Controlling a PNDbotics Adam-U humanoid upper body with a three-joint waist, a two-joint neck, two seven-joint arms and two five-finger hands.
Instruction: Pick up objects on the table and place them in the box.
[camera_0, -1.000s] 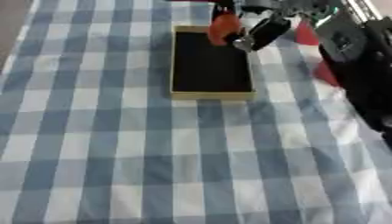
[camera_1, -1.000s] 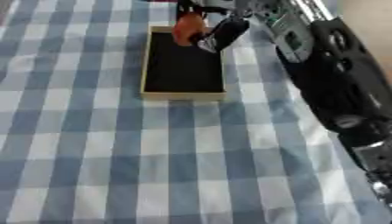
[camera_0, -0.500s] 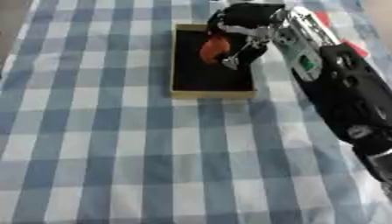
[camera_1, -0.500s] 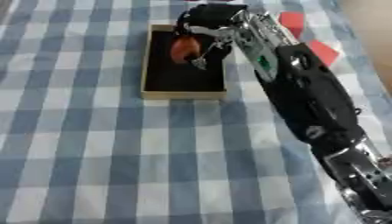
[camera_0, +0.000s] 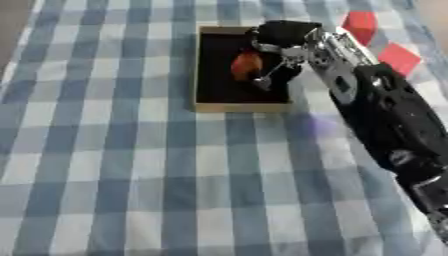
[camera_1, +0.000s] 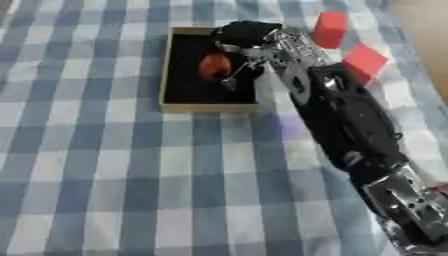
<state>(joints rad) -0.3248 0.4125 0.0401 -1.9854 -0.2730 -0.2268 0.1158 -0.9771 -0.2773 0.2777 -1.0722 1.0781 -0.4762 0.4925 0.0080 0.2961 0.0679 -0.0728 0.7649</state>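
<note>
A shallow box with a tan rim and black inside lies on the blue-and-white checked cloth at the upper middle. My right hand reaches over it from the right, fingers curled round an orange-red rounded object held over the box's inside. Two red blocks lie on the cloth right of the box: a far one and a nearer one. My left hand shows in neither view.
My black and silver right arm runs from the lower right corner up to the box, covering the cloth's right side. The checked cloth spreads over the whole near and left area.
My right hand has carried the orange-red object from the box's far right corner to above its inside. The camera has not shifted, so the box sits at the same place in view.
</note>
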